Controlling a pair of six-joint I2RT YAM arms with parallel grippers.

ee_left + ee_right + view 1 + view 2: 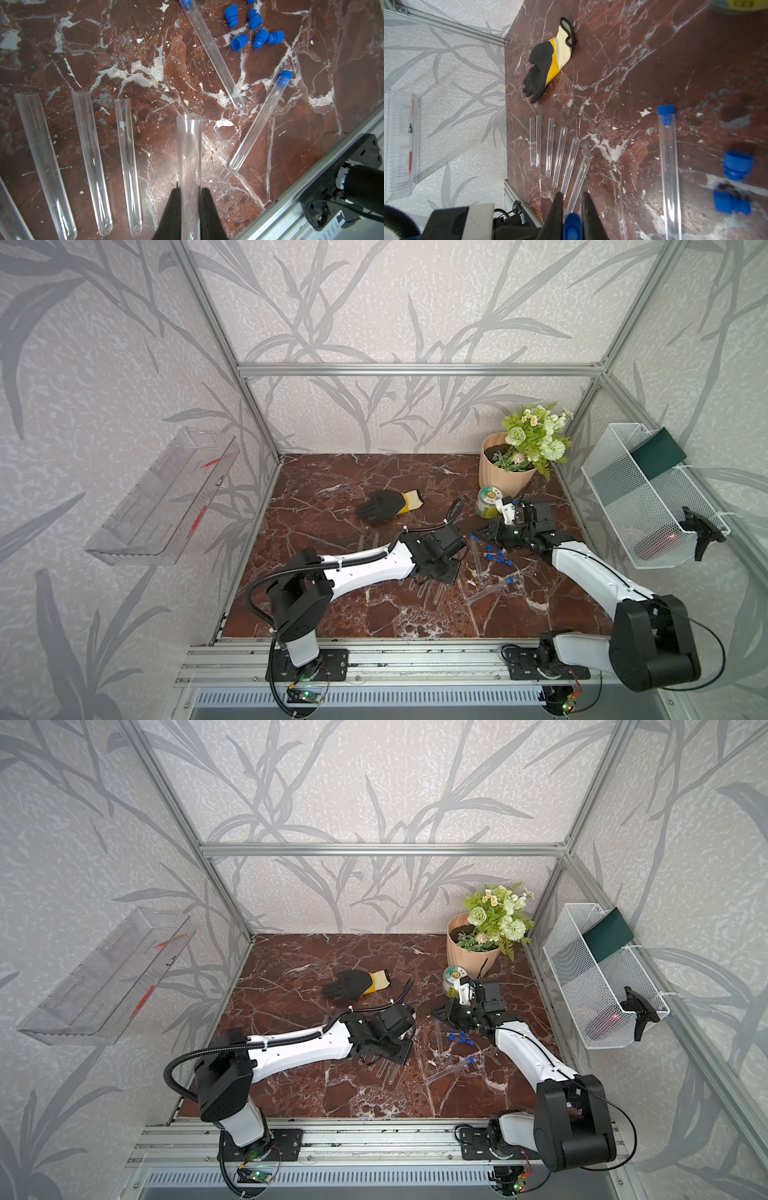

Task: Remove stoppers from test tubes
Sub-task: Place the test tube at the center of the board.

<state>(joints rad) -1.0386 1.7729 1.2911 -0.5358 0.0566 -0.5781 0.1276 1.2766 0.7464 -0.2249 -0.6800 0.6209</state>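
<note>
blue stopper (572, 226) pinched by right hand (572, 194), clear tube (189, 149) by left hand (190, 188), glove (544, 62) well apart.

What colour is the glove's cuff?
Cream, edged black, above a yellow band on the black-palmed fabric glove; clearest in the right wrist view.

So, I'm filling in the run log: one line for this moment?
left pincer: shut on uncapped tube | right pincer: shut on blue stopper | remaining: two capped tubes

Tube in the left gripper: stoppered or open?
Open: the tube in the left gripper ends in a bare, uncapped rim.
</note>
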